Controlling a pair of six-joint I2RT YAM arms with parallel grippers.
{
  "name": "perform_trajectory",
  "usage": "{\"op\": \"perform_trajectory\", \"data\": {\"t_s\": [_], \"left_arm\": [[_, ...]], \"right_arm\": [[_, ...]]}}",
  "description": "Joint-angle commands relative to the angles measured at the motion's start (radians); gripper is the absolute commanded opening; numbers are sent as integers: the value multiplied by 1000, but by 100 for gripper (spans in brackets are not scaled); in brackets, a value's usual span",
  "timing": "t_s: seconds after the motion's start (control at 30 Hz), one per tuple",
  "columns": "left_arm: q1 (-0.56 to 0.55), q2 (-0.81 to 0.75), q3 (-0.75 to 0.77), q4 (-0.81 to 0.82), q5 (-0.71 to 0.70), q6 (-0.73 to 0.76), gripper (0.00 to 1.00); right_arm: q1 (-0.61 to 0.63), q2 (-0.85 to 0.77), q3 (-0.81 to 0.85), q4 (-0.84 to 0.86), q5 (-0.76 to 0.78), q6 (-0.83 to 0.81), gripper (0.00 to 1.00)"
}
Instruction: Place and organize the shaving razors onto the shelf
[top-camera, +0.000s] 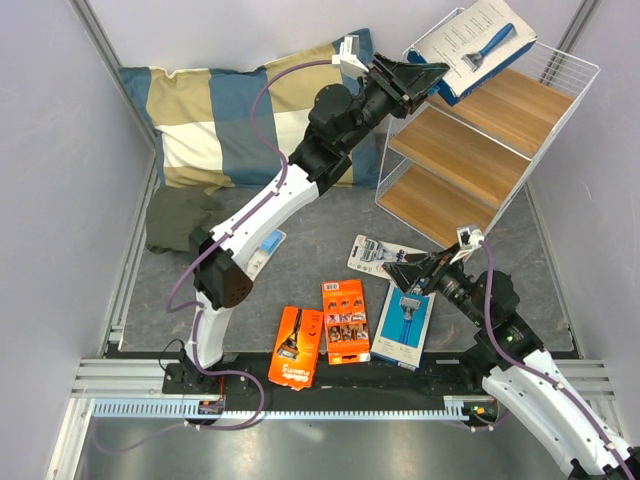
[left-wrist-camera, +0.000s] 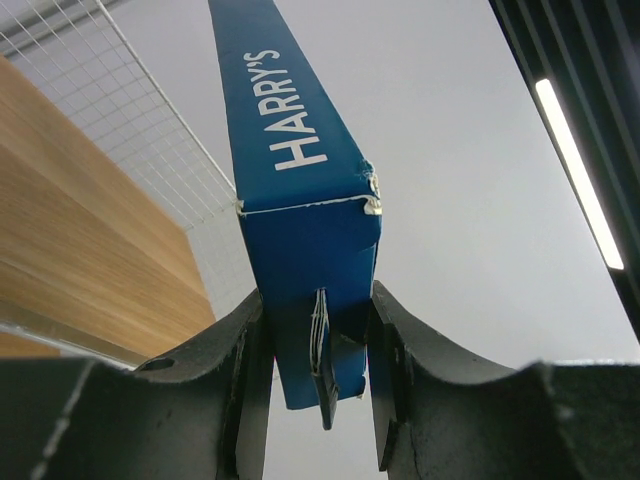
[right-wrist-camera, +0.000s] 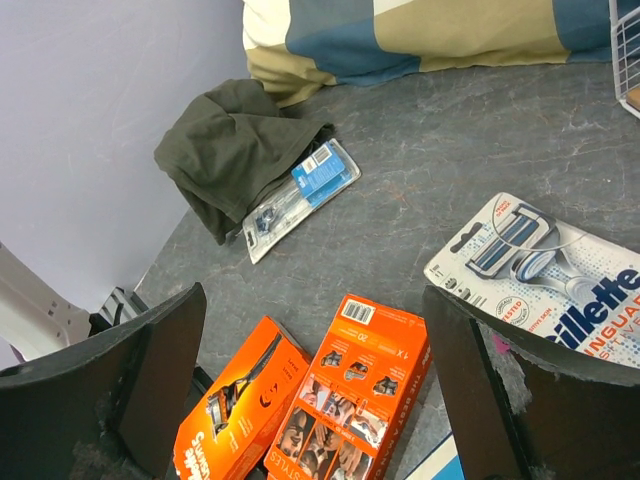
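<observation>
Above the shelf (top-camera: 520, 105), 2 o'clock off the left end effector (top-camera: 425, 80): blue razor box (top-camera: 480, 45), long axis likewise, near end clamped between part-closed jaws.

Noted: left arm (top-camera: 255, 205) and right arm (top-camera: 545, 385) share one build, white link shells between black rounded joint housings, each with a violet cable (top-camera: 253, 110) run along it. The left gripper (top-camera: 435, 80) and right gripper (top-camera: 402, 275) are matt black, with broad wedge-shaped fingers (right-wrist-camera: 150, 370); one right finger shows whitish scuffing along its inner edge
</observation>
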Motion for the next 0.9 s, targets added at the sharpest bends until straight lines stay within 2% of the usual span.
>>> {"op": "perform_trajectory", "data": {"t_s": [0.0, 0.33, 0.6, 0.87], "left_arm": [[-6, 12, 88, -1, -95, 1, 2], [-5, 87, 156, -50, -122, -33, 2], [-5, 92, 122, -68, -148, -40, 2], [-5, 26, 16, -91, -240, -27, 9]], "right_arm": [[2, -13, -13, 2, 3, 5, 98], [2, -27, -11, -42, -5, 5, 98], [3, -36, -11, -58, -6, 1, 98], [3, -44, -11, -70, -11, -2, 98]]}}
